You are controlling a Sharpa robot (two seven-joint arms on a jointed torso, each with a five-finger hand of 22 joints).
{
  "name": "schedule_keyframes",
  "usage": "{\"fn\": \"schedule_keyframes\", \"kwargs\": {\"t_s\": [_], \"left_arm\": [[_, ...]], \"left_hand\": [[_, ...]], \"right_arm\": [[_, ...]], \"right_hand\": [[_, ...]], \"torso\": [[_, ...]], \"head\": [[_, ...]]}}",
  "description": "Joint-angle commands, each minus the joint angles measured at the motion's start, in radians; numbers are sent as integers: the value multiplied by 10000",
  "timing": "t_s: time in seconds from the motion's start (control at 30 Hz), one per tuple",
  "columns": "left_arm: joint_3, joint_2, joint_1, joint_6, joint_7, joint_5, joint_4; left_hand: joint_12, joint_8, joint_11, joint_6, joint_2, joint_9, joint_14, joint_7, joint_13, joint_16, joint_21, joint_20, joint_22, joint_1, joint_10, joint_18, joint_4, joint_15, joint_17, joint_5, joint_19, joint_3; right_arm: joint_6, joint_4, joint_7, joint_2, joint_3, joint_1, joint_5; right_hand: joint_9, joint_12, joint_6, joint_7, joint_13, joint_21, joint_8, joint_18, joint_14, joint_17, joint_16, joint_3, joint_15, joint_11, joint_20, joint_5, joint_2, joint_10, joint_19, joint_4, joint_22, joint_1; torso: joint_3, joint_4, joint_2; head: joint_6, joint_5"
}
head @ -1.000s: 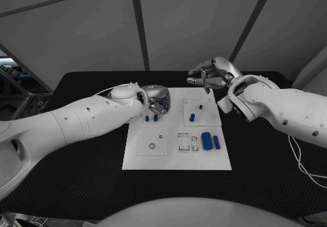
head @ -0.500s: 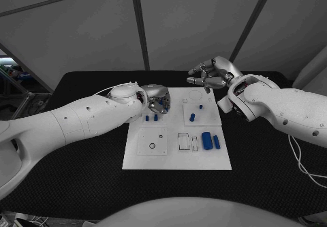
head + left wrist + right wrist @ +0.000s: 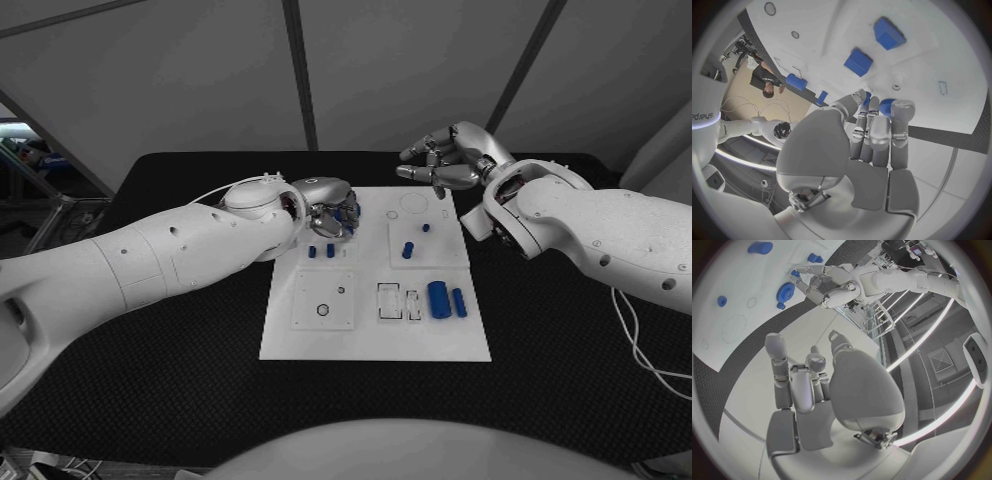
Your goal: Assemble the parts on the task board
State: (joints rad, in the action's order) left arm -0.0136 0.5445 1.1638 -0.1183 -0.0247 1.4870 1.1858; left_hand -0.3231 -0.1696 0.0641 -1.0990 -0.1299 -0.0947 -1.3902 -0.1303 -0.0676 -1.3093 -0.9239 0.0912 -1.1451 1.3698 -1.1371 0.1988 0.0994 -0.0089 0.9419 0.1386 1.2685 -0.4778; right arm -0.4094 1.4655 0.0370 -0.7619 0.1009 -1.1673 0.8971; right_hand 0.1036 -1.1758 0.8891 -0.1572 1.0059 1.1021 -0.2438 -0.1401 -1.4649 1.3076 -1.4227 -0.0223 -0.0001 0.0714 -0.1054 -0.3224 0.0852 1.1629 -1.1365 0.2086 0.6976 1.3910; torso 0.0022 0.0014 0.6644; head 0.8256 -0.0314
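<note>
Now a small blue part (image 3: 884, 104) is being pinched at the left hand (image 3: 335, 203) fingertips over the task board (image 3: 375, 340) at 11 o'clock; it should be lowered squarely. The right hand (image 3: 450, 160) is being held curled, empty, at 1 o'clock.

A black table (image 3: 173, 340) stands before grey wall panels (image 3: 173, 80) divided by dark vertical strips (image 3: 299, 70).

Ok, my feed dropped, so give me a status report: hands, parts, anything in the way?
Left hand on the task board, fingers pinching a blue part. Right hand raised at the far edge, holding nothing. Nothing blocking.
</note>
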Motion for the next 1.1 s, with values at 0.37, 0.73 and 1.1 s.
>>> {"fn": "schedule_keyframes", "kwargs": {"t_s": [0.37,0.73,1.1], "left_arm": [[-538,762,22,-127,140,-550,732],[-590,1459,23,86,309,-668,984],[-581,1543,-117,119,279,-677,966]], "left_hand": [[117,80,22,-77,49,21,-81,-14,0,-51,-61,13,-42,-25,-82,-594,14,0,16,-58,91,-92],[162,96,27,-100,14,31,-79,-15,0,-42,-99,19,-81,-79,-108,-604,7,7,-29,-67,103,-92],[169,99,26,-103,9,32,-83,-14,0,-48,-92,19,-78,-81,-111,-602,10,8,-17,-67,98,-95]], "right_arm": [[32,-13,57,-17,8,-14,22],[28,-20,37,-35,8,-14,34],[33,-12,39,-47,8,-14,36]], "right_hand": [[-9,22,-3,28,13,-70,-66,-170,-398,104,50,51,-58,-21,33,-31,-109,-24,22,-27,-11,25],[-9,22,-3,28,13,-70,-66,-170,-398,104,50,51,-58,-21,33,-31,-109,-24,22,-27,-11,25],[-9,22,-3,28,13,-70,-66,-170,-398,104,50,51,-58,-21,33,-31,-109,-24,22,-27,-11,25]], "torso": [[7,0,0],[-2,4,1],[8,-10,2]], "head": [[-9,-6],[18,-44],[25,-36]]}}
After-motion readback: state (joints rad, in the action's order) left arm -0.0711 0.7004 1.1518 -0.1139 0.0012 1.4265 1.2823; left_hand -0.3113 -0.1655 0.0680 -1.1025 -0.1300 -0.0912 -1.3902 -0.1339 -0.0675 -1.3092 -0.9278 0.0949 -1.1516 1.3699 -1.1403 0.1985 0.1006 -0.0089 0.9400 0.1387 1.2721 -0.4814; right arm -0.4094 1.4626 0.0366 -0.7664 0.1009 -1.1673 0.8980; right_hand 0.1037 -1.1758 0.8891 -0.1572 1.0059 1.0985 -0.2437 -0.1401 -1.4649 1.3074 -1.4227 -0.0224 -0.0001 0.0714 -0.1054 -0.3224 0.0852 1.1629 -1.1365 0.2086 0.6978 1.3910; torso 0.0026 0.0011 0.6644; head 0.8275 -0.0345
